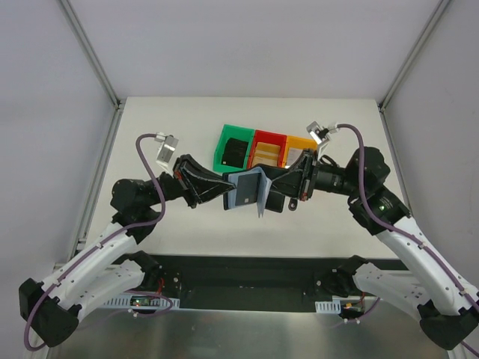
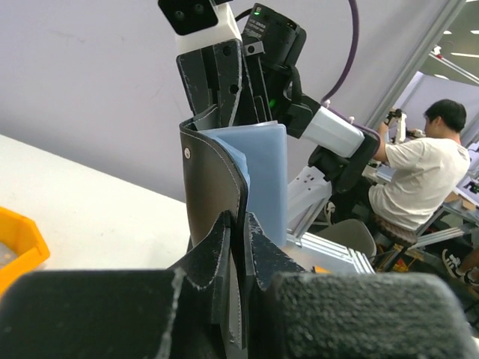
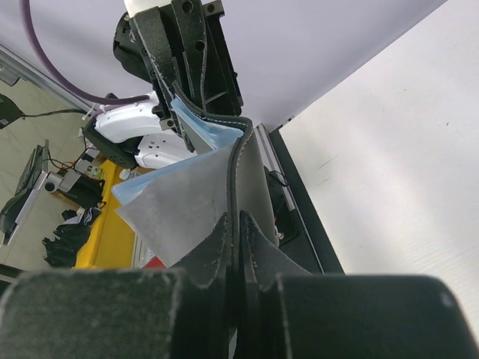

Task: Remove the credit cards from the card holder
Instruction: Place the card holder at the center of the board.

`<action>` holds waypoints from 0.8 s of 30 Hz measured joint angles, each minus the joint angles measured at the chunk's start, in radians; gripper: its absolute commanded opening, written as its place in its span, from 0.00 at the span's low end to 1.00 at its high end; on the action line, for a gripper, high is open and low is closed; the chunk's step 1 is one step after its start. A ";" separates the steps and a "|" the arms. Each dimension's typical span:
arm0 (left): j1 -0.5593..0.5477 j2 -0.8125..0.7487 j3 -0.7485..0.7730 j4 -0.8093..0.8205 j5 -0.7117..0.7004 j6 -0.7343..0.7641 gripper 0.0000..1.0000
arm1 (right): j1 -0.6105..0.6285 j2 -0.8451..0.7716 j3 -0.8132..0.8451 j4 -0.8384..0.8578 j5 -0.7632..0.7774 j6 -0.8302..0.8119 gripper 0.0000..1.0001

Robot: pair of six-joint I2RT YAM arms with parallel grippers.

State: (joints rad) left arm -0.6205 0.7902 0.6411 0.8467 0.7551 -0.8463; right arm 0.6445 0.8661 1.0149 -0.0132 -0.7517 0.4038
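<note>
While both jaws grip it, card holder gapes.

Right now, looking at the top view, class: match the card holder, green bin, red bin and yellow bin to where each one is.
Things: 1 card holder; 2 green bin; 3 red bin; 4 yellow bin.
Places: a middle of the bin row; b clamped between left gripper and right gripper; c row's left end; d row's right end.
Pairs: 1-b, 2-c, 3-a, 4-d.
</note>
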 measured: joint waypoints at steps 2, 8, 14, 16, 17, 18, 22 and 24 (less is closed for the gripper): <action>0.000 -0.011 0.008 -0.047 -0.005 0.020 0.00 | 0.000 0.000 -0.004 0.002 0.004 0.000 0.17; -0.002 -0.047 0.008 -0.146 -0.009 0.052 0.00 | -0.009 -0.001 -0.023 0.002 0.007 0.004 0.48; -0.002 -0.071 0.008 -0.201 -0.034 0.074 0.00 | -0.026 -0.010 -0.030 0.002 0.007 0.008 0.61; -0.002 -0.075 0.007 -0.208 -0.041 0.075 0.00 | -0.028 -0.015 -0.034 0.004 0.007 0.013 0.64; -0.002 -0.077 0.006 -0.212 -0.048 0.076 0.00 | -0.029 -0.018 -0.039 0.008 0.007 0.015 0.66; -0.002 -0.079 0.005 -0.217 -0.055 0.077 0.00 | -0.030 -0.022 -0.042 0.010 0.007 0.017 0.69; -0.002 -0.093 0.004 -0.249 -0.078 0.080 0.00 | -0.041 -0.032 -0.047 0.009 0.010 0.023 0.74; -0.002 -0.100 0.004 -0.271 -0.086 0.084 0.00 | -0.050 -0.041 -0.044 -0.005 0.024 0.010 0.76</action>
State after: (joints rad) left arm -0.6224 0.6903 0.6453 0.5758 0.6693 -0.7628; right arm 0.5941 0.8253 0.9707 -0.0177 -0.7280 0.4133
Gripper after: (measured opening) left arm 0.022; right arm 0.735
